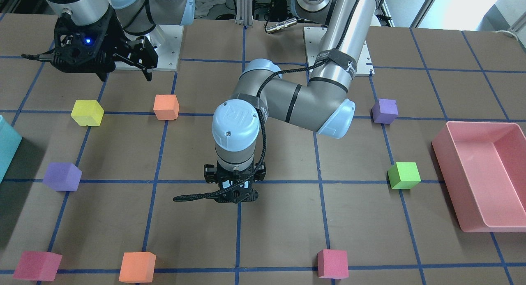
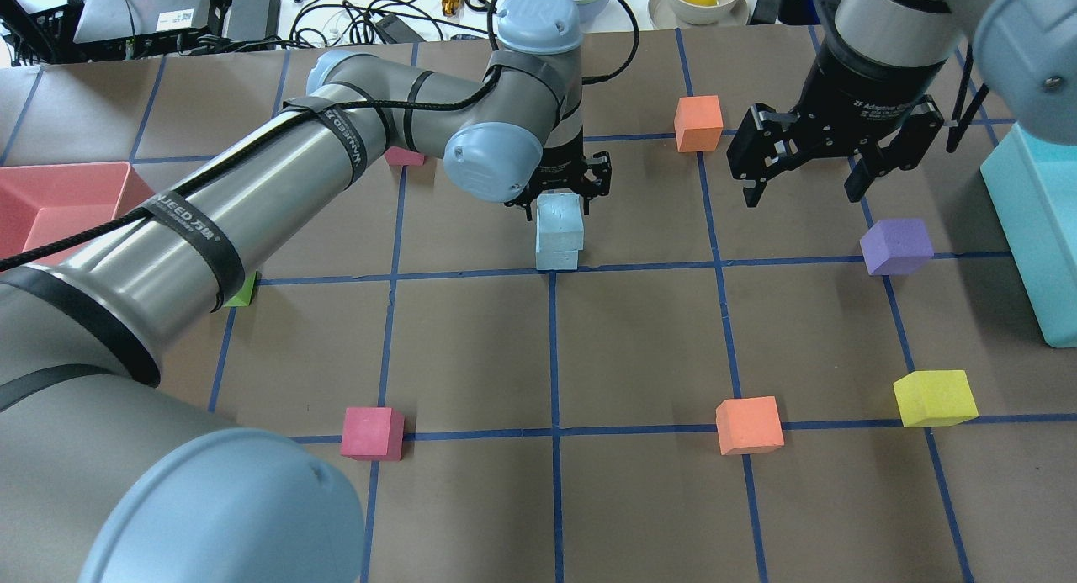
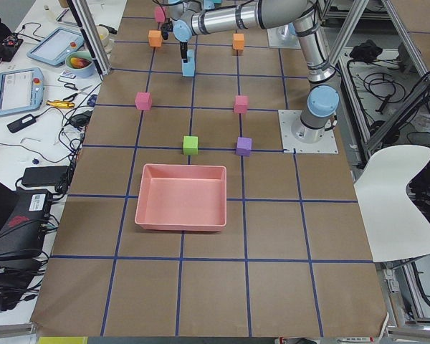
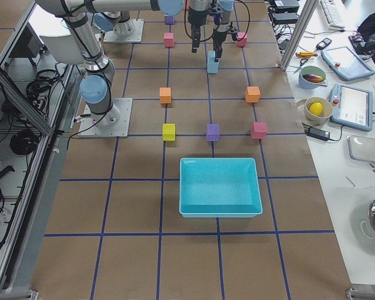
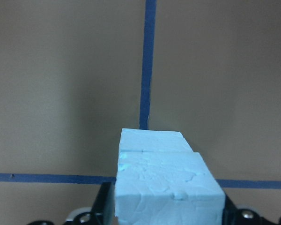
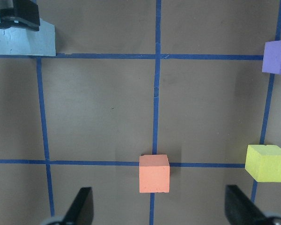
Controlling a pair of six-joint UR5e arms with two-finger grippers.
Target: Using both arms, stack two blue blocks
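1. Pale blue foam on foam: the upper blue block (image 2: 559, 215) sits on the lower blue block (image 2: 557, 257). The lower one rests against the centre tape crossing (image 2: 553, 273), on the side away from the robot.
2. The left gripper (image 2: 559, 204) hangs straight above that crossing, its jaws opening off two opposite side faces of the upper block. My left wrist view shows black fingers (image 5: 104, 206) beside both flanks.
3. The right gripper (image 2: 801, 196) hovers well apart from the crossing, off to the robot's right, with its jaws spread wide and holding nothing.
4. Handling, as I judge it: the cubes look very light and soft, with scuffed, crackled faces that should grip well but dent under a hard squeeze. The flat opposite sides, near their middle, are the place to hold. So light a stack could shift at a sideways brush, so I would open gently and lift straight up. The upper block seems slightly off-square to the lower one.
5. Writing: "UR" is embossed on the joint cap (image 1: 236, 119) above the left gripper. Small lettering I cannot read shows on the right gripper's collar (image 2: 883, 108). The black strap (image 2: 202, 238) carries lettering I can read only in part.
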